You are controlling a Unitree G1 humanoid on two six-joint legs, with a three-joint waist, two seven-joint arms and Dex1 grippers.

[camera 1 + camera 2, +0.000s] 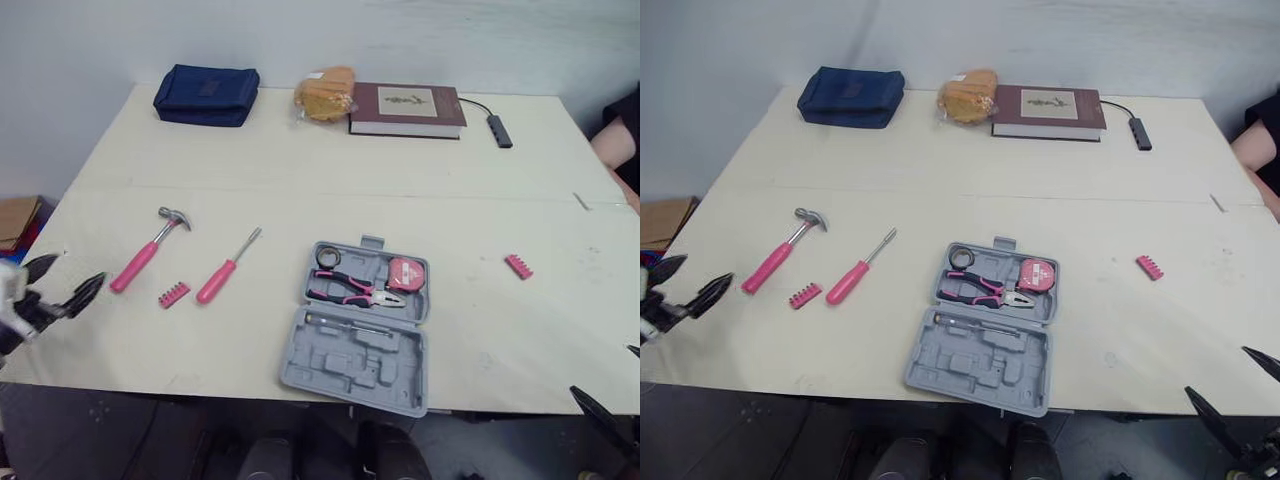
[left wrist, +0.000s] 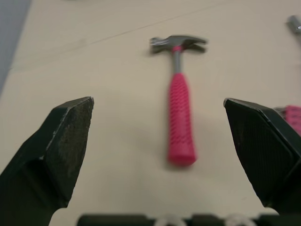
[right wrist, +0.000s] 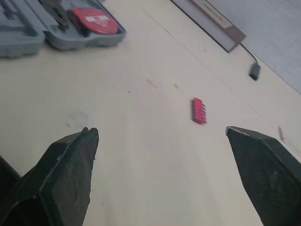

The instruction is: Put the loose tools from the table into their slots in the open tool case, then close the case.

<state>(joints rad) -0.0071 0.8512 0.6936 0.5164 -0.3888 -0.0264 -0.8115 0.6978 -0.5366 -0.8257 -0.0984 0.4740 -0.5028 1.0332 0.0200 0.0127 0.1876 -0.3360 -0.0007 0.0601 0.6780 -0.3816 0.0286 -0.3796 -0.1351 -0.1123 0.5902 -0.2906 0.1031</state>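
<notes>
The grey tool case [image 1: 358,325] lies open near the table's front edge, with pink pliers [image 1: 352,288] and a red tape measure [image 1: 405,273] in its slots. Loose on the table to its left are a pink-handled hammer [image 1: 147,250], a pink bit holder [image 1: 173,294] and a pink screwdriver [image 1: 227,266]. A second pink bit holder [image 1: 518,266] lies to the right of the case. My left gripper [image 1: 62,283] hovers open at the table's left edge, facing the hammer [image 2: 179,103]. My right gripper [image 1: 1237,388] is open off the front right corner, facing the bit holder [image 3: 199,110].
Along the back of the table [image 1: 300,180] sit a navy pouch [image 1: 207,95], an orange bag [image 1: 326,93], a dark red book [image 1: 406,108] and a cabled adapter [image 1: 500,130]. A person's arm [image 1: 615,140] shows at the right edge.
</notes>
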